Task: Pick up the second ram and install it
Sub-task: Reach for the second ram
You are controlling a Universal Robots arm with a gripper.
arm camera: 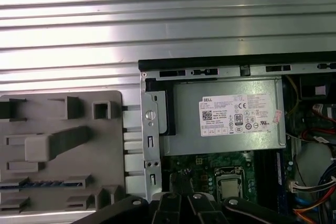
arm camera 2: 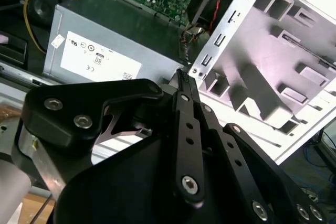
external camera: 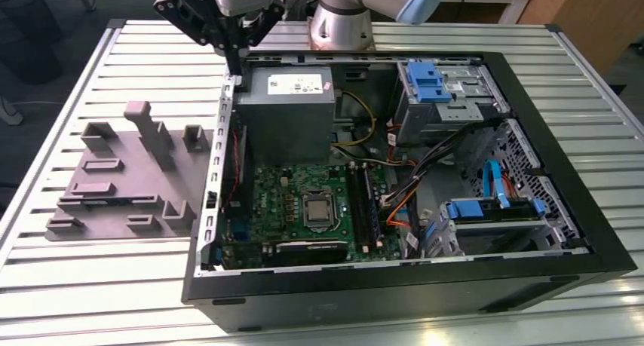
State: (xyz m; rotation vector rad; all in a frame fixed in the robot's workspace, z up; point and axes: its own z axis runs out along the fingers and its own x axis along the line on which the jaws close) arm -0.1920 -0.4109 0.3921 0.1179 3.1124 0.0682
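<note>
My gripper (external camera: 234,63) hangs above the back corner of the open computer case (external camera: 563,173), on the exterior view's left, over the case wall beside the grey power supply (external camera: 286,108). Its fingers (arm camera 2: 184,80) are pressed together with nothing between them. The second ram (arm camera: 44,183) is a thin dark stick lying in a slot of the grey fixture (arm camera: 105,145); in the exterior view the stick (external camera: 104,201) lies well away from the gripper. Inside the case, the green board (external camera: 297,203) carries long black sockets (external camera: 363,206).
The fixture (external camera: 121,173) has upright blocks and stands on the slatted metal table (external camera: 90,278), just outside the case wall. Blue drive brackets (external camera: 427,86), cables and a processor socket (external camera: 314,208) crowd the case. The arm's base (external camera: 340,22) stands behind the case.
</note>
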